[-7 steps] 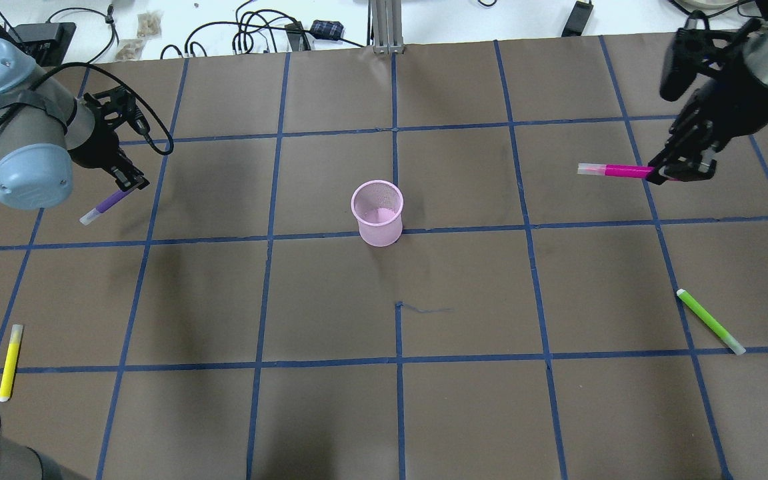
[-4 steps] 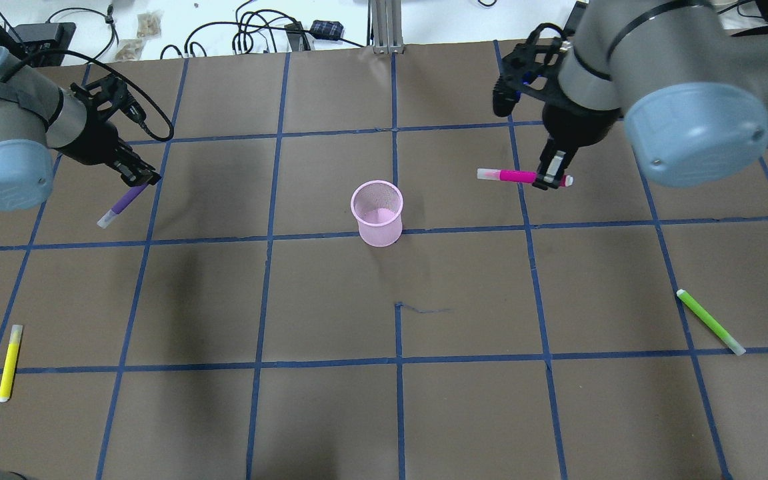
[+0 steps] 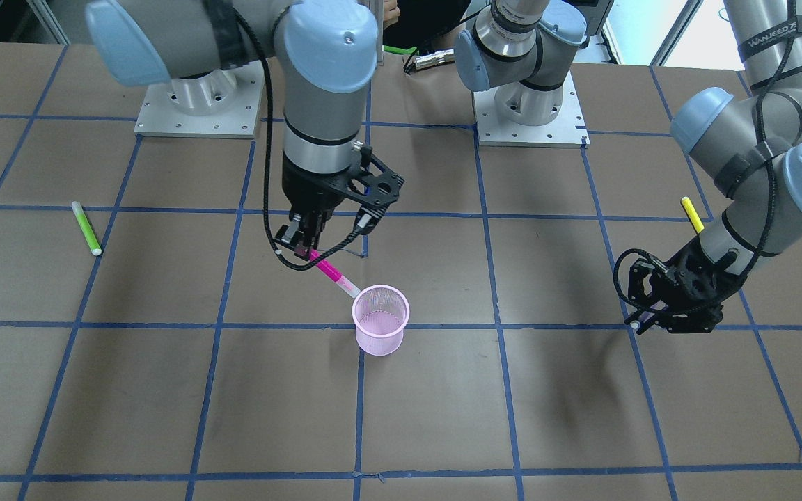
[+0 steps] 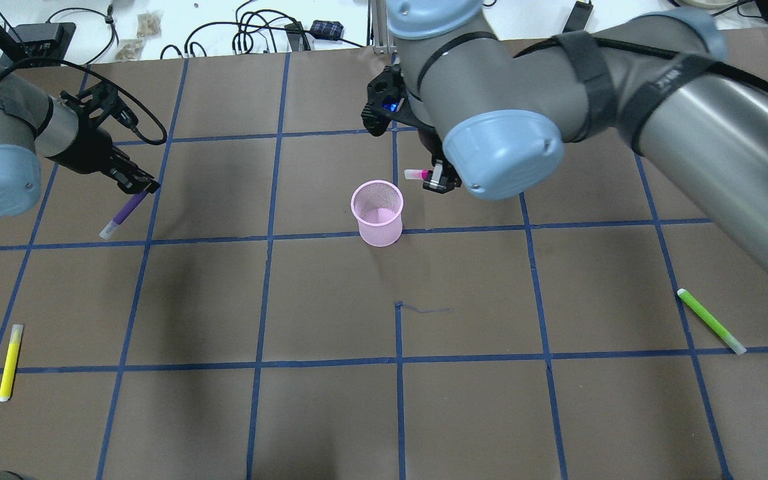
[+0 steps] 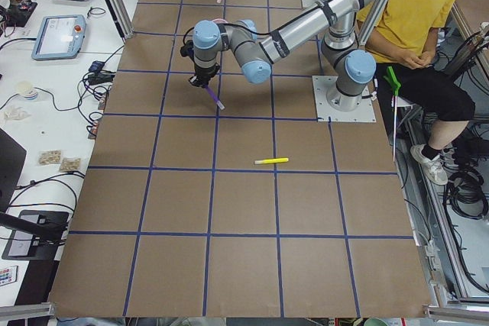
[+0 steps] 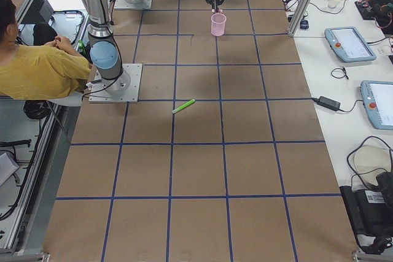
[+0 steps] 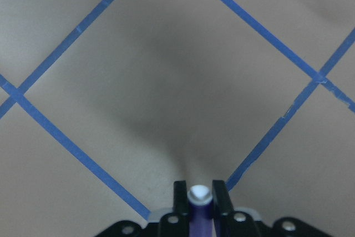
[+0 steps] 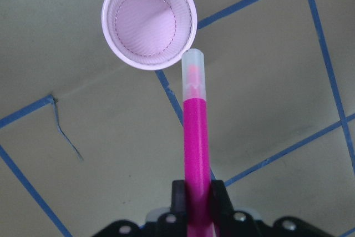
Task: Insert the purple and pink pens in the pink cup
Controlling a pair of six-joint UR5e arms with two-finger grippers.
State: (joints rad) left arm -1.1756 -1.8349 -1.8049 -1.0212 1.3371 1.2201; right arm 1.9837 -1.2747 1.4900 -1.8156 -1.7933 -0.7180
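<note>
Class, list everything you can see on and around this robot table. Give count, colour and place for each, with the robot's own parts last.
pink cup: one, pink mesh, upright and empty near the table's middle
pink pen: one, pink, held tilted, tip near the cup's rim, not inside
purple pen: one, purple, held above the table's left side
yellow pen: one, yellow, lying flat, near left
green pen: one, green, lying flat, near right
table: one, brown with blue tape grid
tablets: two, blue-grey, on the side bench
person: one, yellow shirt, seated behind the arm bases
right gripper: one, black, shut on the pink pen
left gripper: one, black, shut on the purple pen
</note>
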